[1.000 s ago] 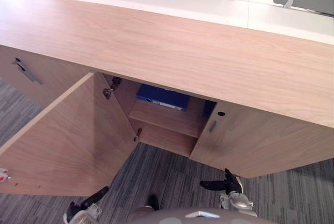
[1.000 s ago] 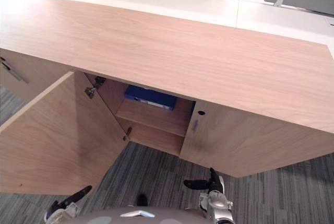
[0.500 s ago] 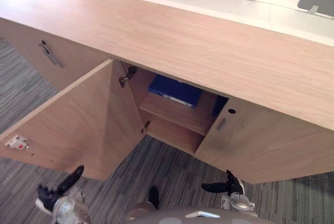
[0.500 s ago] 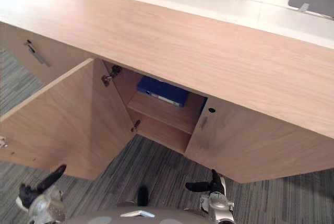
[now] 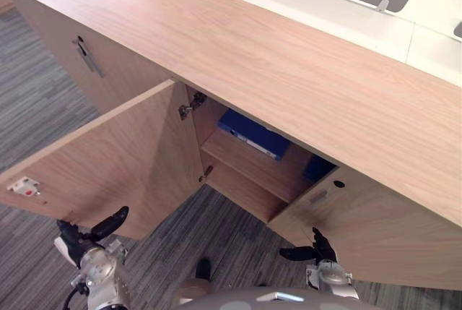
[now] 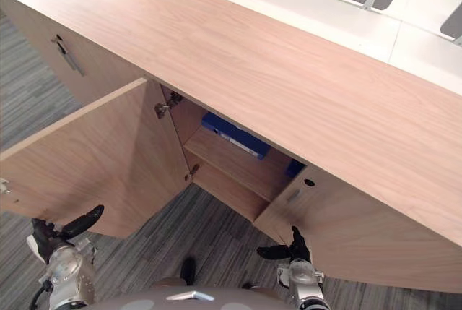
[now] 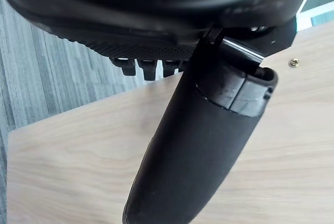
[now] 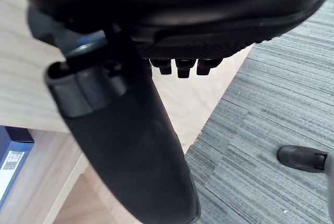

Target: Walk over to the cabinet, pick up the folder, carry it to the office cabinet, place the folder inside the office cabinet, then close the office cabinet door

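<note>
I'm looking down on a long light-wood office cabinet point(image 5: 289, 64) that stands on grey striped carpet point(image 5: 43, 100), with a white desk point(image 5: 426, 32) just behind it. The cabinet's left-hand wooden door point(image 5: 115, 158) is swung wide open towards me, its inner face showing a small white latch piece point(image 5: 23, 187) near the outer corner and a metal hinge point(image 5: 189, 106) at the top by the carcass. The neighbouring right-hand wooden door point(image 5: 375, 230) is closed. Inside the open compartment the flat blue folder point(image 5: 254, 133) lies on the upper wooden shelf point(image 5: 253, 169), tucked back under the cabinet's top; neither robot hand touches it. A bit of blue also shows past the edge of the closed door, and I cannot tell whether it belongs to the same folder. The left robot hand point(image 5: 86, 234) hangs low in front of the open door's lower edge, released, thumb stretched out, grasping nothing; its wrist view shows the door's wood just past the thumb. The right robot hand point(image 5: 307, 252) sits low by the foot of the closed door, likewise released and empty, and its wrist view catches a corner of the blue folder. Further left, a closed wooden door carries 1 slim metal handle point(image 5: 87, 56).
</note>
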`<state>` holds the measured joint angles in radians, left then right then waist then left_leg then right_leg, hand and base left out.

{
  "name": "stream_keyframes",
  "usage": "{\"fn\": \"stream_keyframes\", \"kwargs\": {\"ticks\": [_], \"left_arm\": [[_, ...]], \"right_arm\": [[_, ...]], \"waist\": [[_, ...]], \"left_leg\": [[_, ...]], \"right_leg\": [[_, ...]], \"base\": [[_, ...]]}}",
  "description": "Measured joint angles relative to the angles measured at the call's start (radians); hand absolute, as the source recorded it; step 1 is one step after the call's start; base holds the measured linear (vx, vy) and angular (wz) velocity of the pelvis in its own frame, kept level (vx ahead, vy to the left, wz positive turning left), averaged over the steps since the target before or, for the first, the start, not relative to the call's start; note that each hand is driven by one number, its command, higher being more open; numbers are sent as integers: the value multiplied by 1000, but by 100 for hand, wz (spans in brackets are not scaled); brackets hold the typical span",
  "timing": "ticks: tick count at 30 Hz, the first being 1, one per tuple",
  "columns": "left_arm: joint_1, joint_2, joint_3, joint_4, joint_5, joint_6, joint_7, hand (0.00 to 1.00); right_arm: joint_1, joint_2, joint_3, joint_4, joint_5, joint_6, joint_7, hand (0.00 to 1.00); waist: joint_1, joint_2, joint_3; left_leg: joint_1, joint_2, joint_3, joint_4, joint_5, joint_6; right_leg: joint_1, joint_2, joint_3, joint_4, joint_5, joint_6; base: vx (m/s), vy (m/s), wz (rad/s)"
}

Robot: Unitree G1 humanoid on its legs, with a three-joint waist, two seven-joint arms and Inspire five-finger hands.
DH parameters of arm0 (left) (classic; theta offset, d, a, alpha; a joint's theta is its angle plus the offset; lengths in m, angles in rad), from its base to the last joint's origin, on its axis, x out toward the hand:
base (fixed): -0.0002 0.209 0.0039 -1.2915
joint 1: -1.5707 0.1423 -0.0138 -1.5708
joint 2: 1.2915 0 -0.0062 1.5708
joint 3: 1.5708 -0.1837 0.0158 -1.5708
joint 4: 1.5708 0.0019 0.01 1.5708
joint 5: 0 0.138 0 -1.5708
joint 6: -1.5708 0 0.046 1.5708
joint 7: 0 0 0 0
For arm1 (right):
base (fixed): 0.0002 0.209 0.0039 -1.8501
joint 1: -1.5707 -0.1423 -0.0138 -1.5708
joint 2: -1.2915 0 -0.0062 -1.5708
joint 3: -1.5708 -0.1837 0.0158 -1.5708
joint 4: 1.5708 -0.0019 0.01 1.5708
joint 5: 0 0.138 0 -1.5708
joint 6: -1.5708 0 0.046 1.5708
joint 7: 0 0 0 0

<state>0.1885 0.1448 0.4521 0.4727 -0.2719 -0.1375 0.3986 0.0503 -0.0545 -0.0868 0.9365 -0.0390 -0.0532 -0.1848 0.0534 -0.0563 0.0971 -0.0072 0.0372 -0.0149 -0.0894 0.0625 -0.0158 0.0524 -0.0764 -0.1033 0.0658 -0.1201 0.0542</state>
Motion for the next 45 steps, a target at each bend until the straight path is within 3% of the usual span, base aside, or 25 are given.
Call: {"fn": "stream_keyframes", "kwargs": {"ticks": [3,18,29,45], "left_arm": [[4,-14,-2,0,6,12,0,100],[34,-16,27,-115,-5,16,11,100],[27,-25,37,-148,-33,-8,25,100],[-11,-32,108,-297,-92,-87,78,100]], "right_arm": [[9,-1,0,5,0,8,0,100],[42,15,0,18,0,12,-2,100],[47,15,-1,19,-9,12,-15,100],[43,17,-1,21,-38,13,-15,100]], "waist": [[0,12,-2],[1,-13,-18],[1,14,-18],[2,12,-19]], "left_leg": [[-9,2,5,-1,5,-10],[-4,-26,26,0,2,-6],[20,-28,19,-6,0,-3],[34,-24,25,-6,-2,-4]], "right_leg": [[-2,4,7,-19,-1,-1],[7,-19,31,-42,17,17],[34,-21,25,-46,17,17],[50,-18,29,-47,15,14]], "base": [[-76,-47,-7],[-24,25,-3],[-21,3,1],[-9,-1,0]]}}
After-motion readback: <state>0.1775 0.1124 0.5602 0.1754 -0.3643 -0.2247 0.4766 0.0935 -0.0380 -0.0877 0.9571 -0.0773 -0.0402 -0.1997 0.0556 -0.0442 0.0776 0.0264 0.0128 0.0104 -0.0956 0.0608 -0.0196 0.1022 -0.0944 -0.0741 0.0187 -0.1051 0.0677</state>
